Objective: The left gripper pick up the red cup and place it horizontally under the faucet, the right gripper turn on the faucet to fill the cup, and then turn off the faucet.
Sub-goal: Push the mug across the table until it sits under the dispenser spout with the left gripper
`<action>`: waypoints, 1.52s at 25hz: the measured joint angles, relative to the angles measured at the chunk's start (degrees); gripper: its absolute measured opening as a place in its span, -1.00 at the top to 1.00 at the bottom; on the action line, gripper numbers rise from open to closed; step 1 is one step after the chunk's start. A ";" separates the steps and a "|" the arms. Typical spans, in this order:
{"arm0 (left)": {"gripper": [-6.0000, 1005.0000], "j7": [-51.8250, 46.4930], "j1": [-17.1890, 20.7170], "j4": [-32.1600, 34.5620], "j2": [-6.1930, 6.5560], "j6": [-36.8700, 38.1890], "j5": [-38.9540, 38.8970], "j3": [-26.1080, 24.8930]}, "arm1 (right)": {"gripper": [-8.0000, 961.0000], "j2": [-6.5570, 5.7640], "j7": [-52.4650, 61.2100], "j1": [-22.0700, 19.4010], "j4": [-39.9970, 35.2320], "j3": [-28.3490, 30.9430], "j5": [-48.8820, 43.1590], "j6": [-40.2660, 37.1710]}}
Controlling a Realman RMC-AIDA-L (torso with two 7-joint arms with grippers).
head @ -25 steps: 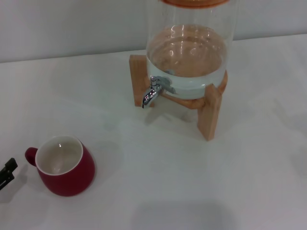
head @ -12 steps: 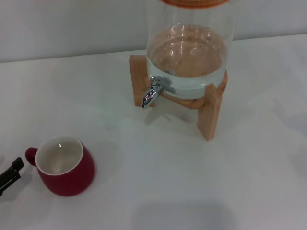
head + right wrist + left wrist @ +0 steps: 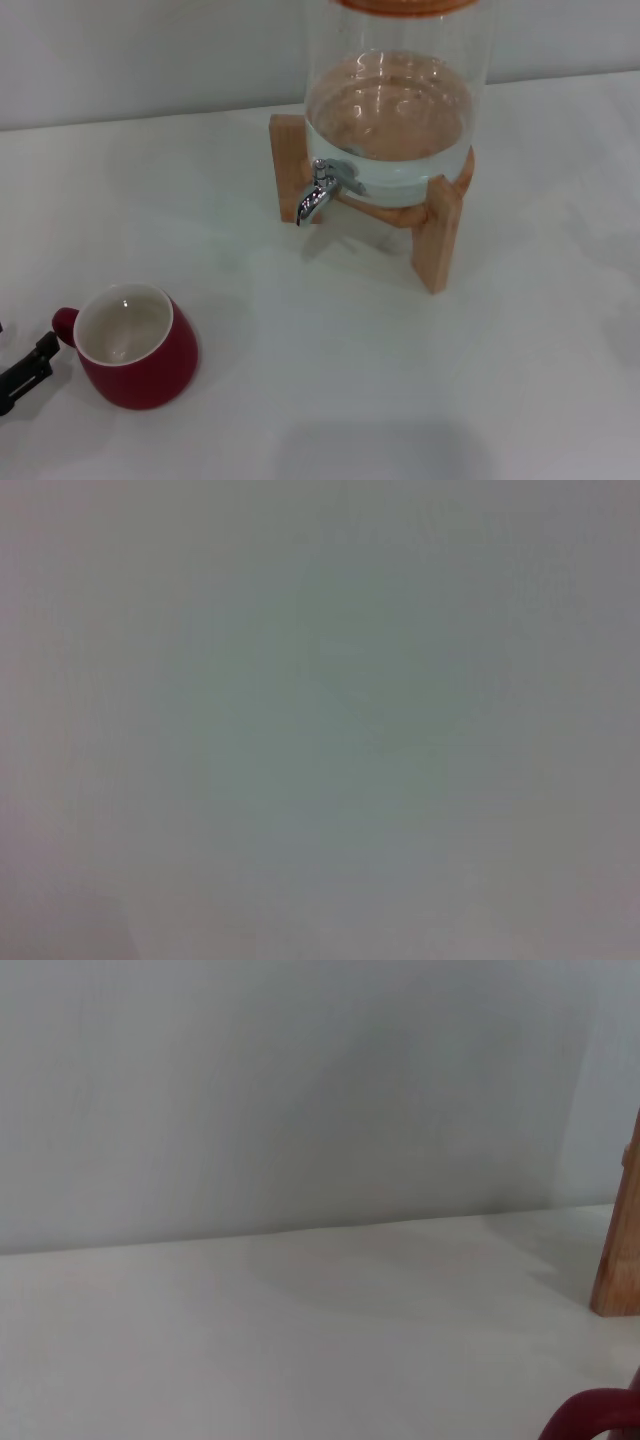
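Note:
The red cup (image 3: 137,347) stands upright on the white table at the front left, with its cream inside showing and its handle pointing left. My left gripper (image 3: 30,368) pokes in from the left edge, just below and beside the cup's handle, close to it. The left wrist view catches a curve of the red cup (image 3: 592,1416) at its edge. The chrome faucet (image 3: 316,194) sticks out of the clear glass jar (image 3: 395,100), its spout pointing down over bare table. The right gripper is out of view.
The jar holds water and rests on a wooden stand (image 3: 437,235) at the back centre; a leg of the stand also shows in the left wrist view (image 3: 620,1250). A pale wall runs behind the table (image 3: 330,370). The right wrist view shows only a blank grey surface.
My left gripper has come further into view, moving right towards the cup's handle. The cup, jar and faucet have not moved.

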 joint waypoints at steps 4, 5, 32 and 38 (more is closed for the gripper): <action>-0.65 0.09 -0.26 0.02 0.02 0.00 0.00 0.00 | -0.51 0.00 -0.04 0.00 0.00 0.00 0.00 0.00; -0.65 0.08 -0.36 0.03 0.03 0.00 0.00 0.00 | -0.51 0.00 -0.05 0.02 0.00 0.00 0.00 0.01; -0.65 -0.26 -1.93 -0.37 -0.14 -0.04 1.26 0.29 | -0.51 0.00 -0.10 0.18 -0.01 0.08 -0.01 -0.17; -0.65 -0.77 -2.63 -0.41 -0.14 0.42 1.42 0.29 | -0.51 0.00 -0.10 0.18 -0.01 0.09 -0.01 -0.25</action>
